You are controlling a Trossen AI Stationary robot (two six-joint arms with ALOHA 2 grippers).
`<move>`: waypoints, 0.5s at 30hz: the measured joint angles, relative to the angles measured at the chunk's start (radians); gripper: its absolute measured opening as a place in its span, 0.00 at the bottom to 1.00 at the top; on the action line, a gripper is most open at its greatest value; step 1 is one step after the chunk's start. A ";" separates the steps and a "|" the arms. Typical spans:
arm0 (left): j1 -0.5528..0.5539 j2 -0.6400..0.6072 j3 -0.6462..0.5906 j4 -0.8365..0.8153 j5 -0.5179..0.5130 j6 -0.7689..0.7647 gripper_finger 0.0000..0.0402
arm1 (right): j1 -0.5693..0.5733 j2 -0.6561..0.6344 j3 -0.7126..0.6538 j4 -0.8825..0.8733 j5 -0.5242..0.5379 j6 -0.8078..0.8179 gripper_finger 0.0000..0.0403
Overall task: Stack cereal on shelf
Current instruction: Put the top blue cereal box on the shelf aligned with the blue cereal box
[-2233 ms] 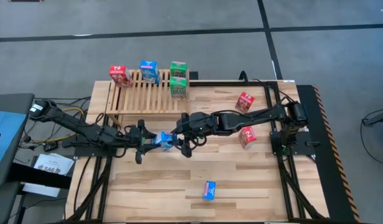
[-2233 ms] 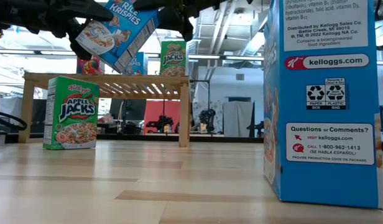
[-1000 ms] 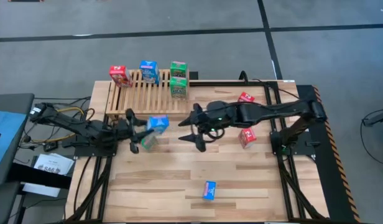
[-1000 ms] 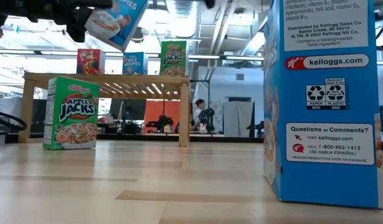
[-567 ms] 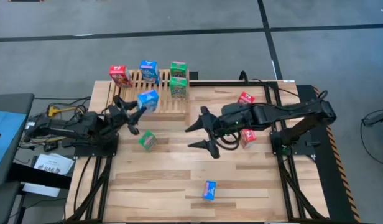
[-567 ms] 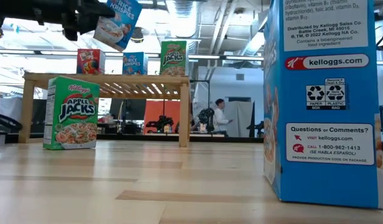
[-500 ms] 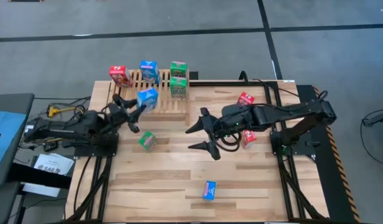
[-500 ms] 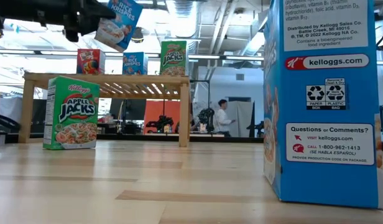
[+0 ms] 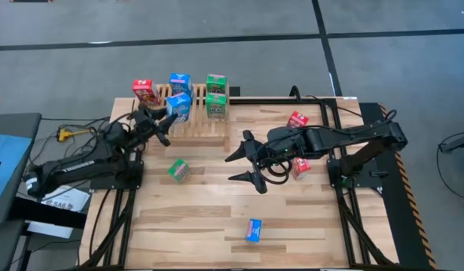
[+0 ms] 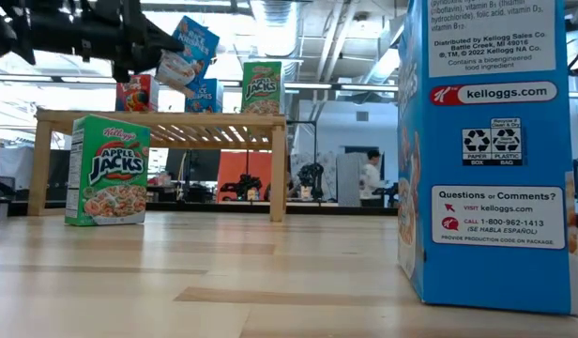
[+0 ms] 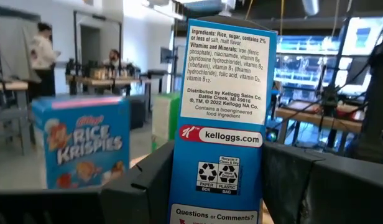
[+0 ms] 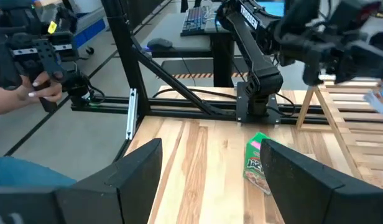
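Swung up and back toward the shelf [image 9: 188, 120] since a moment ago: left hand [image 9: 163, 119] now at the rack's near-left part, pinching a blue cereal box [image 9: 178, 106] by its broad faces. Held high in the low view [image 10: 188, 52], tilted, top leaning toward the rack's far edge, clear of the slats. Hanging just in front of the standing blue box [image 9: 180, 85] on the rack's far row, with the red box [image 9: 145, 91] to one side and two green boxes [image 9: 215, 95] to the other. In the left wrist view, printed side panel of the held box [image 11: 224, 118] upright between the dark fingers [image 11: 138, 186], the shelved blue box [image 11: 81, 146] close beyond it.

Deciding relation, by judgement: long axis needs bringing upright, then a short travel forward and down, landing next to or in front of the shelved blue one. Left arm plainly the nearer.

Right hand [image 9: 247, 159] waiting over mid-table, fingers spread wide, gripping nothing. Still off the shelf: green box [image 9: 178, 170] standing on the table [image 9: 217, 218], two red boxes [image 9: 298, 143] near the right arm, another blue box [image 9: 253, 229] near the front edge
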 joint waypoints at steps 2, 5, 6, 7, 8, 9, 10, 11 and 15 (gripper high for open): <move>0.052 0.033 0.000 0.000 0.043 -0.023 0.44 | 0.000 0.000 0.000 0.000 0.000 -0.004 0.74; 0.119 0.077 0.000 0.005 0.084 -0.045 0.44 | 0.000 0.000 0.000 -0.002 0.000 -0.004 0.74; 0.139 0.089 0.000 0.015 0.102 -0.054 0.44 | 0.000 0.000 0.000 -0.004 0.000 -0.004 0.74; 0.159 0.101 0.000 0.027 0.119 -0.060 0.44 | 0.000 0.000 0.000 -0.004 0.000 -0.004 0.74; 0.178 0.114 0.000 0.041 0.141 -0.065 0.44 | 0.000 0.000 0.000 -0.004 0.000 -0.004 0.74; 0.194 0.125 0.000 0.053 0.162 -0.072 0.44 | 0.000 0.000 0.000 -0.004 0.000 -0.005 0.74; 0.212 0.137 0.000 0.064 0.188 -0.083 0.44 | 0.000 0.000 0.000 -0.004 0.000 -0.005 0.74; 0.228 0.151 0.000 0.078 0.213 -0.097 0.44 | 0.000 0.000 0.000 -0.005 0.000 -0.005 0.74; 0.280 0.202 0.000 0.114 0.291 -0.134 0.44 | 0.000 0.000 0.000 -0.012 0.000 -0.007 0.74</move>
